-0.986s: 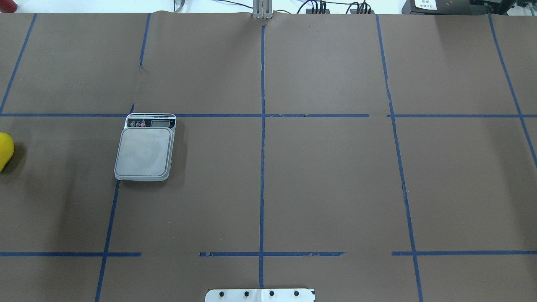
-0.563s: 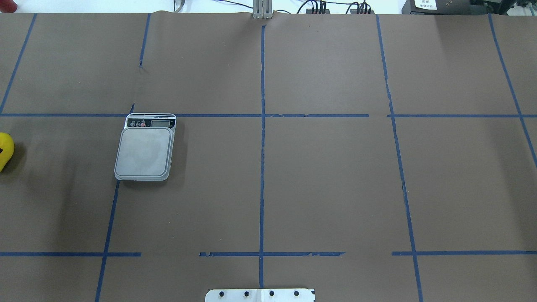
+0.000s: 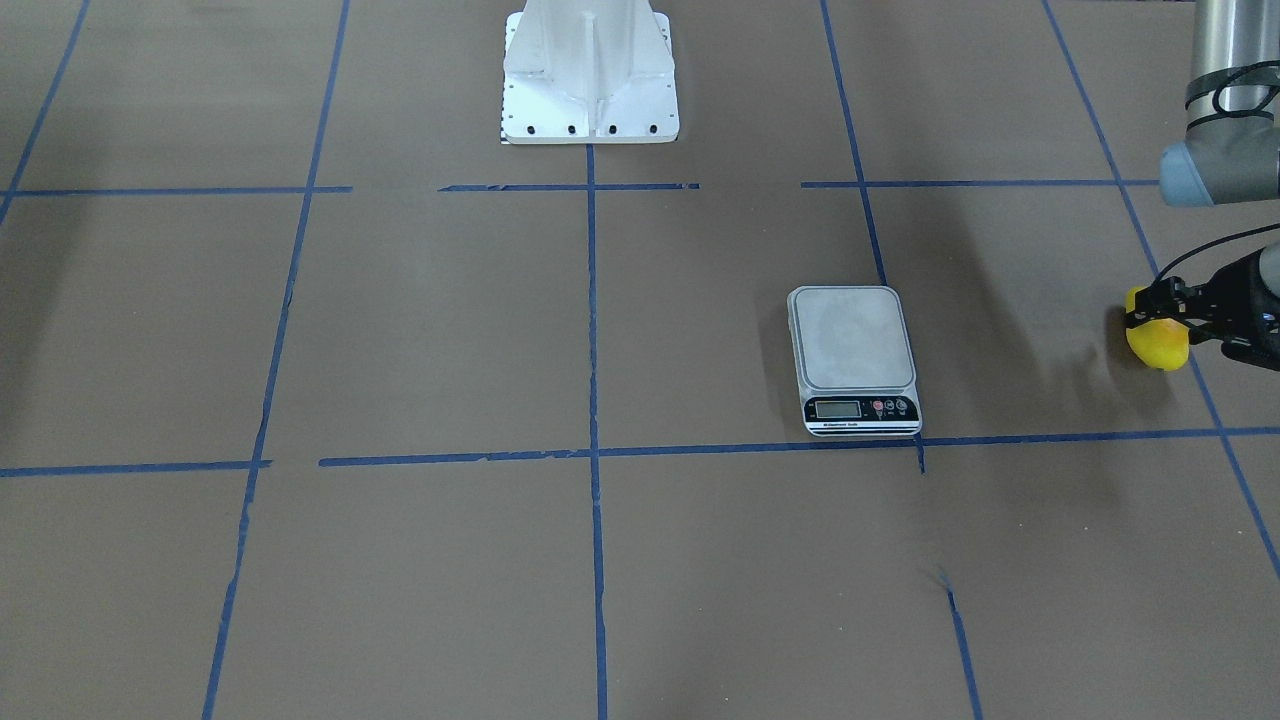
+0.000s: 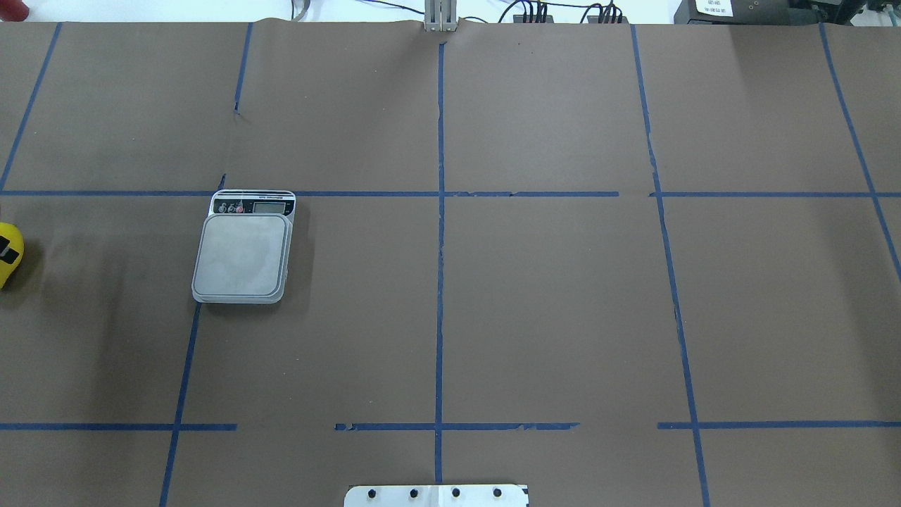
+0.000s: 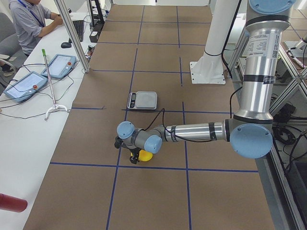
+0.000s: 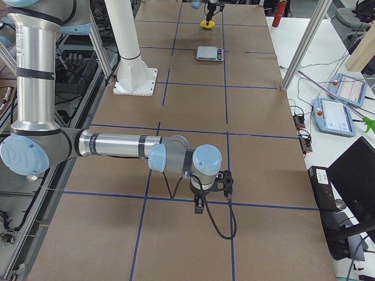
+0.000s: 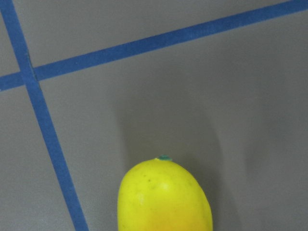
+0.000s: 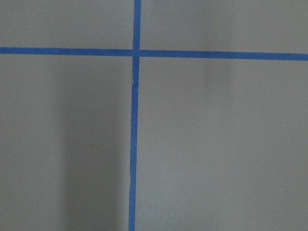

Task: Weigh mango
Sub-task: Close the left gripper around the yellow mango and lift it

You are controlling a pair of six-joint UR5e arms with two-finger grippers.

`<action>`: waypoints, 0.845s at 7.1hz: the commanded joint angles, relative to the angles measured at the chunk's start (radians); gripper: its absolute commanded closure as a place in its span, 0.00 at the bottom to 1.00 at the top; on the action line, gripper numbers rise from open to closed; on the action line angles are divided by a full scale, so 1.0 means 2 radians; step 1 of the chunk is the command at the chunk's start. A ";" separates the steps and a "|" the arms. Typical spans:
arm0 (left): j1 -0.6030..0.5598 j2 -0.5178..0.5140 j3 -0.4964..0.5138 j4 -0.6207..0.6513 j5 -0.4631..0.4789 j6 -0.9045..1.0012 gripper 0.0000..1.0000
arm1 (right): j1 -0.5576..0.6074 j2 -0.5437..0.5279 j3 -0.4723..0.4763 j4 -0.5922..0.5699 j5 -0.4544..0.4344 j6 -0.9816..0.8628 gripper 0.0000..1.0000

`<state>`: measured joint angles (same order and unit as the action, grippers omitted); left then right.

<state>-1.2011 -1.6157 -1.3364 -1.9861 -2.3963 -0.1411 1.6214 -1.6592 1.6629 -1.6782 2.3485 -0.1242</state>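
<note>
The mango [image 3: 1158, 345] lay on the worktop [image 3: 400, 330] toward the robot's left end, well apart from the scale [image 3: 853, 340]. The left pincer [image 3: 1160, 316] was down at the fruit's top, but it was still wide open, not yet gripping; open too was the right pincer [image 6: 200, 205], low over the worktop.

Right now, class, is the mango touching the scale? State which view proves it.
Apart. The front-facing view shows the mango well off to the side of the scale, with a wide stretch of bare table between them.
</note>
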 commanded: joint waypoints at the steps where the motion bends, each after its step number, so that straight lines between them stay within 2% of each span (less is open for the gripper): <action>1: 0.005 -0.001 0.009 0.001 0.000 0.000 0.14 | 0.000 0.000 0.000 0.000 0.000 0.000 0.00; 2: 0.005 -0.001 0.009 0.001 -0.001 0.000 0.19 | 0.000 0.000 0.000 0.000 0.000 0.000 0.00; 3: 0.005 -0.001 0.006 0.002 -0.001 -0.001 0.63 | 0.000 0.000 0.000 0.000 0.000 0.000 0.00; 4: 0.005 -0.001 -0.021 0.007 -0.011 -0.004 0.98 | 0.000 0.000 0.000 0.000 0.000 0.000 0.00; 5: 0.005 0.003 -0.065 0.015 -0.040 -0.047 0.99 | 0.000 0.000 0.000 0.000 0.000 0.000 0.00; 6: 0.006 0.003 -0.117 0.022 -0.044 -0.105 1.00 | 0.000 0.000 0.000 0.000 0.000 0.000 0.00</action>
<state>-1.1900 -1.6117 -1.4557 -1.9590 -2.4568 -0.2330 1.6214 -1.6597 1.6628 -1.6782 2.3485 -0.1243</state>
